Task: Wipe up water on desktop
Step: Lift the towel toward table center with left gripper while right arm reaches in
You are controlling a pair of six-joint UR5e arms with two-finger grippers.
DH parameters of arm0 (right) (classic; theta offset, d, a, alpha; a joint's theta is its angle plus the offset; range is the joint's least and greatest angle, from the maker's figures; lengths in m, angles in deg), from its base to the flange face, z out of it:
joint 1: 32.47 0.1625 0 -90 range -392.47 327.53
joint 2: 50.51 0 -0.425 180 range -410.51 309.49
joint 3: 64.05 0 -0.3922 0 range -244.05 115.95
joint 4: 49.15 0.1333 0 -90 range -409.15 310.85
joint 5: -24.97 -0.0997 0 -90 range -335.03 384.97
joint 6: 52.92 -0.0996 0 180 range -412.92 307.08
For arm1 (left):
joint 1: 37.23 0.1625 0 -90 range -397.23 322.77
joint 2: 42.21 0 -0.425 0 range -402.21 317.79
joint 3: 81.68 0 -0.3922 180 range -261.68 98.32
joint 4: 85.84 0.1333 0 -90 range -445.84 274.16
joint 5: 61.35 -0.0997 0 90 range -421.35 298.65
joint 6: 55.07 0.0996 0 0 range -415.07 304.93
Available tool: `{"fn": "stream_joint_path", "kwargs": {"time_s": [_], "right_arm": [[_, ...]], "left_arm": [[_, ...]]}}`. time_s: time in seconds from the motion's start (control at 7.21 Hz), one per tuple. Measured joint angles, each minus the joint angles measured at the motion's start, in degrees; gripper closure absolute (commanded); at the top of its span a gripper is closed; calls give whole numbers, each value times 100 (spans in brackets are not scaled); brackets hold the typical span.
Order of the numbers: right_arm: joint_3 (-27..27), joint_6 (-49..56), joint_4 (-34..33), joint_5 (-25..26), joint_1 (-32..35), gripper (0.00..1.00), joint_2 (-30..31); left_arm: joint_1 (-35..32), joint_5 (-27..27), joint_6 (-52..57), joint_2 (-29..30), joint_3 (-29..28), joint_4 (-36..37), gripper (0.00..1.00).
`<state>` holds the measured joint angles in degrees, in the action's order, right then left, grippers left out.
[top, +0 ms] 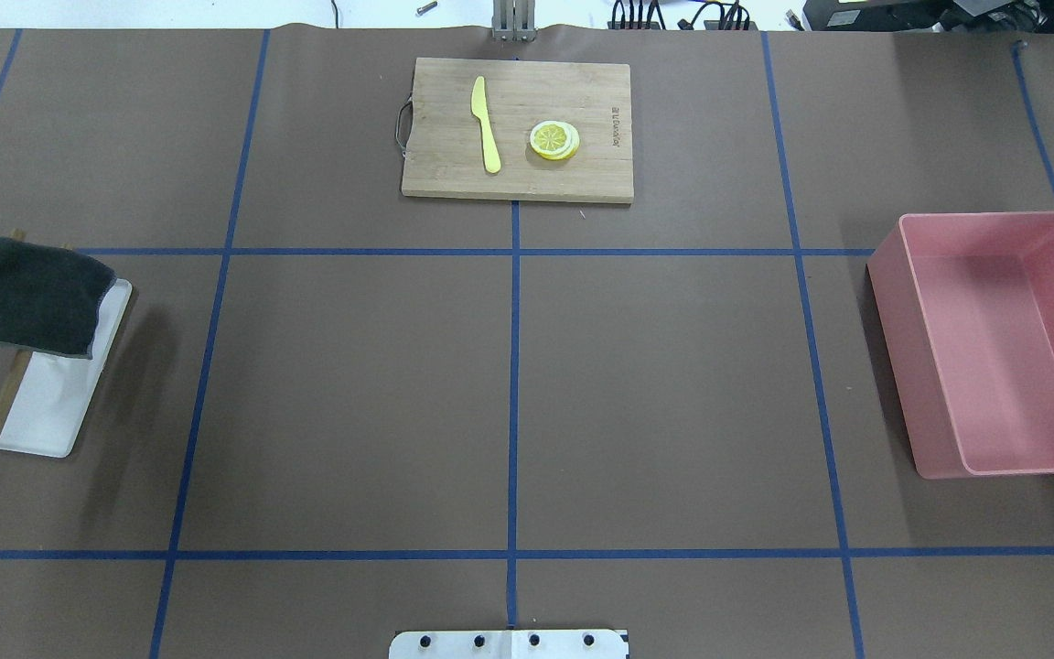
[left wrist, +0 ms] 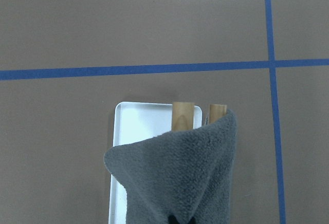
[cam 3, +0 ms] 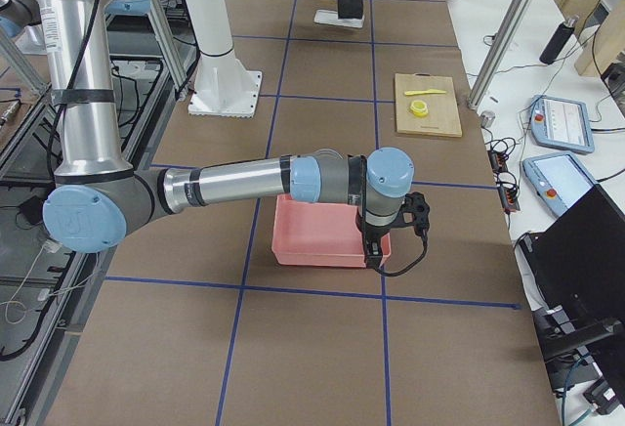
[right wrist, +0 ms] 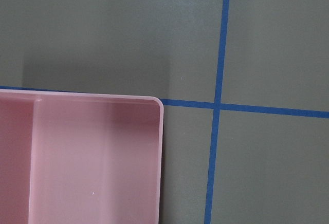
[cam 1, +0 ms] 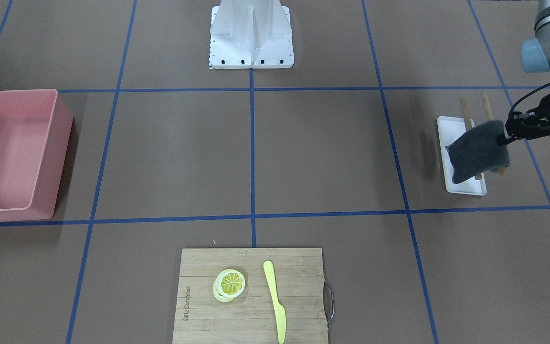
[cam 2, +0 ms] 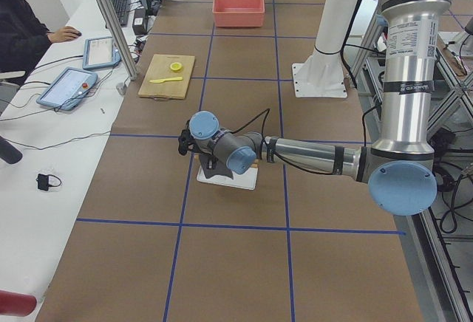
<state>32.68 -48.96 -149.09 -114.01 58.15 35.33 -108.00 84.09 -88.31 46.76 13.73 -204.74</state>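
**Q:** Front-facing view, bottom edge first — what is nearest?
**A:** Bottom centre: a bamboo cutting board [cam 1: 251, 306] carrying lemon slices [cam 1: 229, 284] and a yellow knife [cam 1: 275, 301]. It rests on the bench [cam 1: 327, 157], the brown surface with blue tape lines that fills the frame.

**Q:** Mid-frame?
**A:** Left edge: a pink bin [cam 1: 62, 157]. Right side: a white tray [cam 1: 466, 188] with two wooden sticks [cam 1: 466, 112] along its right part, their ends reaching past its upper edge.

**Q:** Left gripper?
**A:** At the right edge. The left gripper [cam 1: 503, 139] has its jaws clenched on one edge of a dark grey cloth [cam 1: 478, 153], which hangs raised above the tray.

**Q:** Top of frame?
**A:** The white robot base [cam 1: 251, 38], top centre.

**Q:** Right gripper?
**A:** It shows in the exterior right view only, mid-frame. The right gripper [cam 3: 376, 250] is at the pink bin's wall — the state of its jaws cannot be told.
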Motion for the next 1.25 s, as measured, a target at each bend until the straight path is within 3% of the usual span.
{"fn": "stream_joint_path", "kwargs": {"time_s": [0.56,0.83,1.25], "right_arm": [[52,0,45,1,-31,0,-26],[167,-10,136,-73,-123,0,-63],[571,-84,299,174,-992,0,-534]], "left_arm": [[-1078,896,-172,104,478,752,100],[-1255,1009,-1261,564,1083,1543,100],[-910,926,-3444,1705,1243,1724,100]]}}
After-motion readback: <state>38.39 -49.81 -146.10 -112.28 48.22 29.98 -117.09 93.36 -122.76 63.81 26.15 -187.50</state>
